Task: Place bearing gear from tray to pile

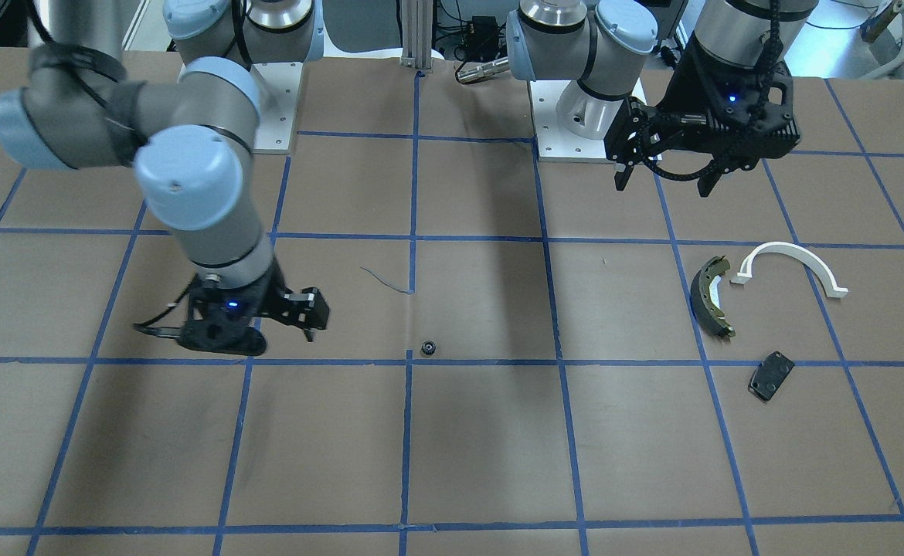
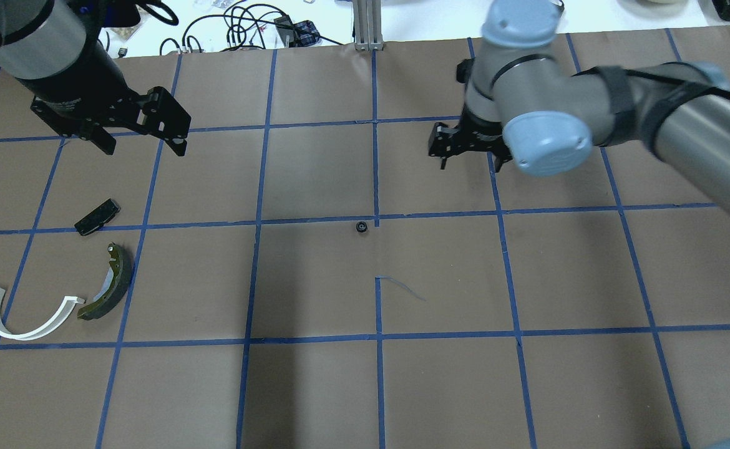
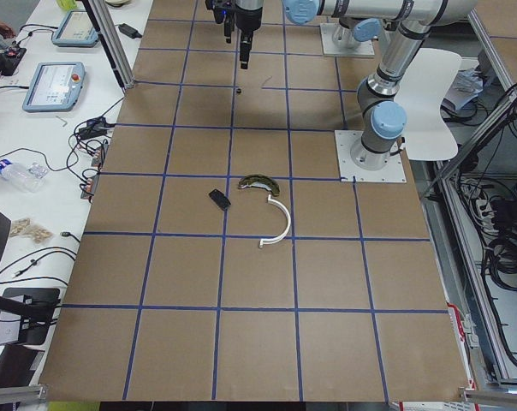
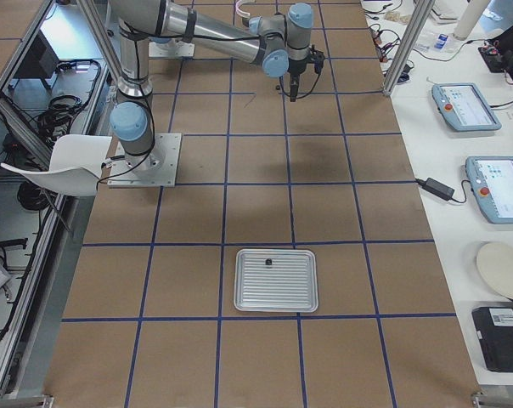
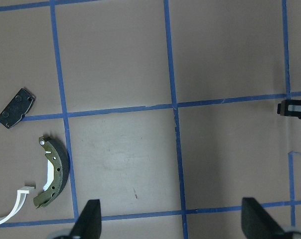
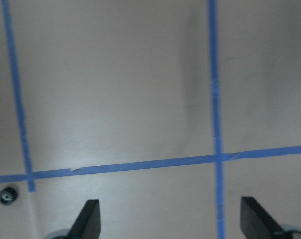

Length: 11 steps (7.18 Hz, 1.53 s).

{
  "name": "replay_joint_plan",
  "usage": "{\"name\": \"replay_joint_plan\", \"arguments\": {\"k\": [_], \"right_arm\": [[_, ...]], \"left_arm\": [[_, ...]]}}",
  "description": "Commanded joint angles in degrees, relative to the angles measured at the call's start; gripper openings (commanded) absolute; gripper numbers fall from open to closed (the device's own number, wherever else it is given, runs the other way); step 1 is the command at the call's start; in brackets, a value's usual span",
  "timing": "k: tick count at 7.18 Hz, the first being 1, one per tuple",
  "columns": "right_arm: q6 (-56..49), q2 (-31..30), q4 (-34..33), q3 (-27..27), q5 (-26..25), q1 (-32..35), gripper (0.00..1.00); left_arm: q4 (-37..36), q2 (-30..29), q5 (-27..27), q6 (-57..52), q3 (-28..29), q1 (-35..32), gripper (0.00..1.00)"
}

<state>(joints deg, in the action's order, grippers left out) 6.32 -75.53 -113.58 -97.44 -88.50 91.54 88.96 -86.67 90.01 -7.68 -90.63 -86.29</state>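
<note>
L gripper (image 5: 173,221) & R gripper (image 6: 173,221) fingers apart, empty; bearing gear (image 2: 360,226) sits well apart from pile (image 2: 106,280), and being small and round it may roll if pinched off-centre.

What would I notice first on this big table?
The left gripper and right gripper hanging over the brown table, both open and empty. Next, the tiny black bearing gear alone at the table's middle, and the white arc, brake shoe and black plate on the robot's left.
</note>
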Motion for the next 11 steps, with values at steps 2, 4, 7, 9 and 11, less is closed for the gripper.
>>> {"name": "replay_joint_plan", "arguments": {"k": [2, 4, 7, 9, 11], "right_arm": [[-32.8, -5.1, 5.5, -0.4, -6.0, -20.6, 1.0], [-55.7, -4.3, 4.5, -1.3, -4.4, -36.8, 1.0], [-84.3, 4.0, -6.8, -1.4, 0.4, -53.7, 1.0], [-104.2, 14.1, -13.3, -0.4, 0.0, -57.9, 0.97], [-107.3, 15.1, -13.5, -1.2, -0.6, -58.0, 0.83]], "left_arm": [[-0.2, -2.4, -0.5, 0.6, -0.1, -0.1, 1.0], [-4.2, -6.7, -3.0, 8.4, -0.1, -1.4, 1.0], [-15.5, -14.9, -2.4, 19.5, -1.8, -12.8, 1.0], [-28.0, -19.0, -2.4, 24.9, -7.9, -15.7, 1.0], [-38.0, -25.8, -2.1, 28.9, -12.0, -15.8, 1.0]]}}
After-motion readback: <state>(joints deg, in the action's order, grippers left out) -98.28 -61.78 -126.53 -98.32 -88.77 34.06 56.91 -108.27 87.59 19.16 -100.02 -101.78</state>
